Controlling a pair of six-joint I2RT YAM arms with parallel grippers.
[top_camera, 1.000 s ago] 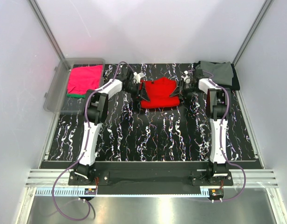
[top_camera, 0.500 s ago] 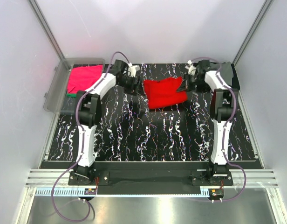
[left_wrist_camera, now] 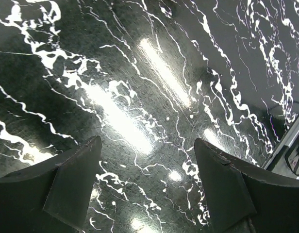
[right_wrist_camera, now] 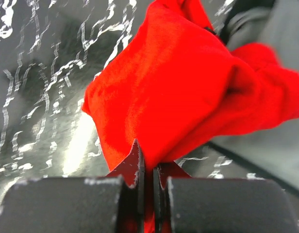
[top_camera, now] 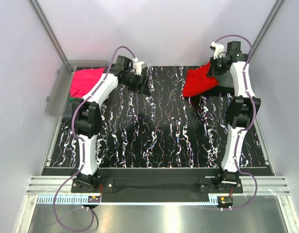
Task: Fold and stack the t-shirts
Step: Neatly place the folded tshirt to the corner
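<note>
Right jaws clamp the red t-shirt (top_camera: 198,81), draped lengthwise down-left; left jaws gape empty.

The left gripper (left_wrist_camera: 147,144) hangs with its fingers spread apart, nothing between them, over the glare-streaked black table (left_wrist_camera: 154,58) veined white. At far right is perhaps a metal rail (left_wrist_camera: 287,140).

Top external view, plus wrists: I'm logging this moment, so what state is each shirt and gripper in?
red t-shirt: bunched, hanging from the right gripper
pink t-shirt: folded flat in the clear bin
grey t-shirt: lying at the far right, partly hidden
left gripper: open, empty
right gripper: shut on the red t-shirt
</note>
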